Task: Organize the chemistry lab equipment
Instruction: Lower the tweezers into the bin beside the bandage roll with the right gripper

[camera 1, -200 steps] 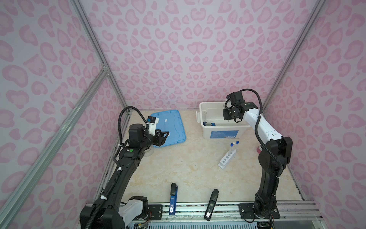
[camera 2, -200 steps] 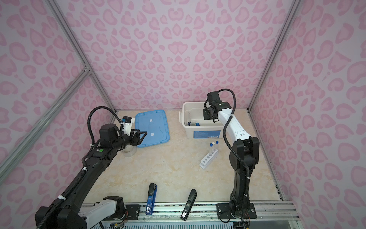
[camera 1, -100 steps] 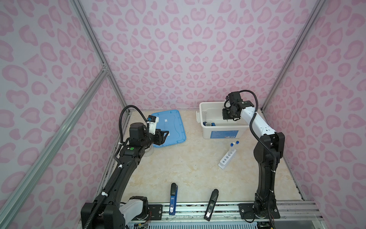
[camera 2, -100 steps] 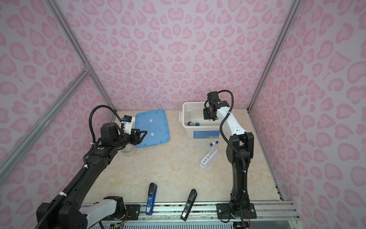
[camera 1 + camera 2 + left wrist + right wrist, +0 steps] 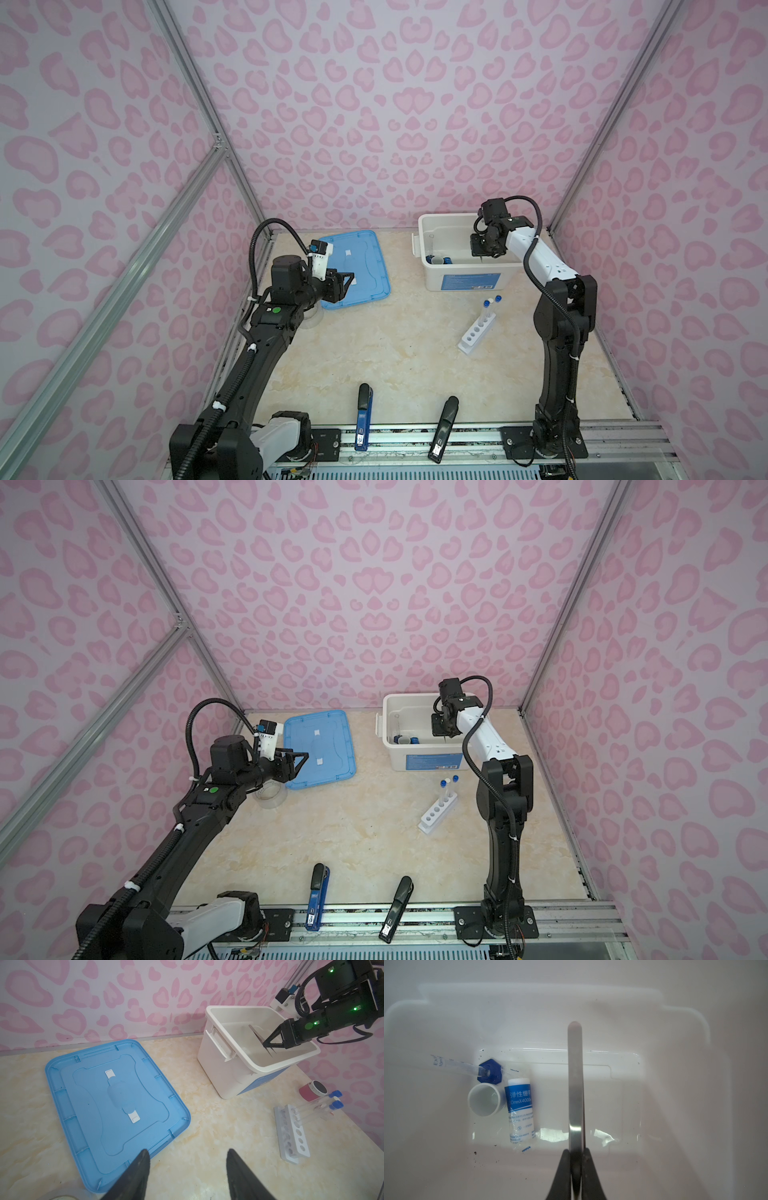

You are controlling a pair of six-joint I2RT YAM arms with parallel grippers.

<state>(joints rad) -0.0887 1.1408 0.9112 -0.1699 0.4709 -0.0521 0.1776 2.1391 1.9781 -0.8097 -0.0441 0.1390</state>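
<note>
I'm seeing right gripper (image 5: pixel 576 1152) pinching flat metal tweezers (image 5: pixel 575 1084), slanted, tips pointing down inside white plastic bin (image 5: pixel 216 1072); left gripper (image 5: pixel 187 1169) gaping, empty.

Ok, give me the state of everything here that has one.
white bin: open.
blue lid: off, flat on the table.
right hand: shut on the tweezers, inside the bin.
left hand: open, empty.
rack: three capped test tubes standing, other holes empty.
cylinder: in the bin, pose unclear.
bandage roll: on its side in the bin.
cup: in the bin, empty.

Satin metal tweezers (image 5: pixel 574 1084); glossy white plastic bin (image 5: pixel 218 1068); matt blue plastic lid (image 5: pixel 83 1105).
</note>
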